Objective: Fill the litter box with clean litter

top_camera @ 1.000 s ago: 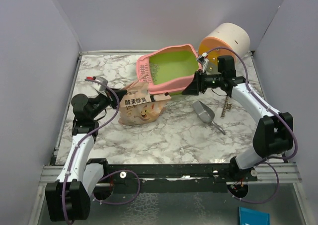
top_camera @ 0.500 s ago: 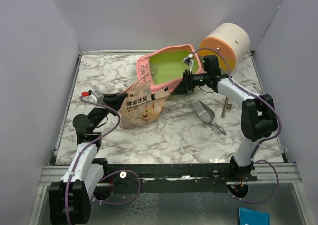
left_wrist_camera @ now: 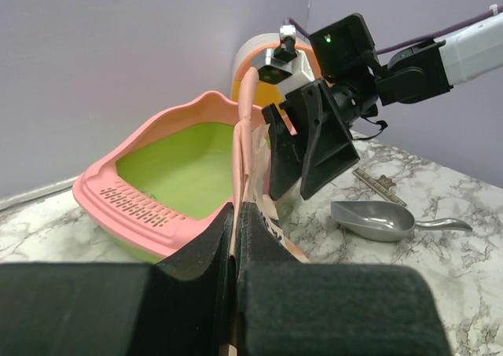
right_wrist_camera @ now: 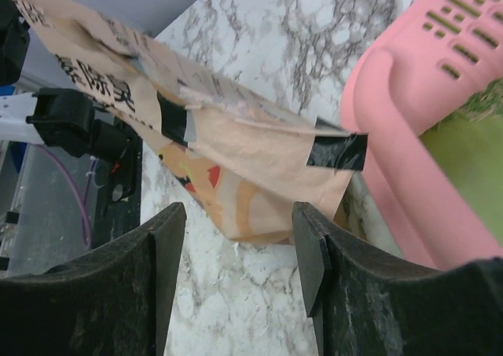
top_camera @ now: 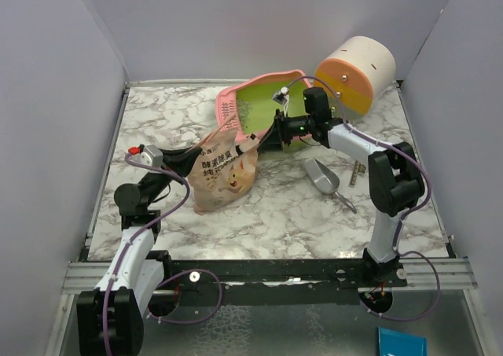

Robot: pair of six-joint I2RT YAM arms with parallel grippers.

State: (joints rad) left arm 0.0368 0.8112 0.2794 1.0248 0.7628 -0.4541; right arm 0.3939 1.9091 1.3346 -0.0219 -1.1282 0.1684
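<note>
Since the left gripper (left_wrist_camera: 237, 213) is clamped shut on one top edge of the pouch (top_camera: 224, 175), the bag hangs out ahead of its fingers as a slack sheet with the weight sagging to the bottom on the table (top_camera: 291, 214). The litter is hidden inside, so how much is there cannot be told. I judge the pouch to be soft, crinkly and bottom-heavy. Its contents will shift as it tips, and a thin paper edge may slip or tear if pulled by one corner only.

The far top corner, patched with black tape, looks like the best second hold. The right gripper (top_camera: 266, 141) stands open with that corner just ahead of its fingers, not yet touching. Holding both corners should keep the mouth taut for pouring.

Just beside the right gripper, on its outer side, rises the pink rim of the litter box (top_camera: 263, 78), and the bag's corner nearly brushes it, so room there is tight. Any lift must clear that rim. Below the right forearm lies a metal scoop (top_camera: 322, 177), well apart. A round cabinet (top_camera: 355, 71) sits behind the wrist, close to the box.
</note>
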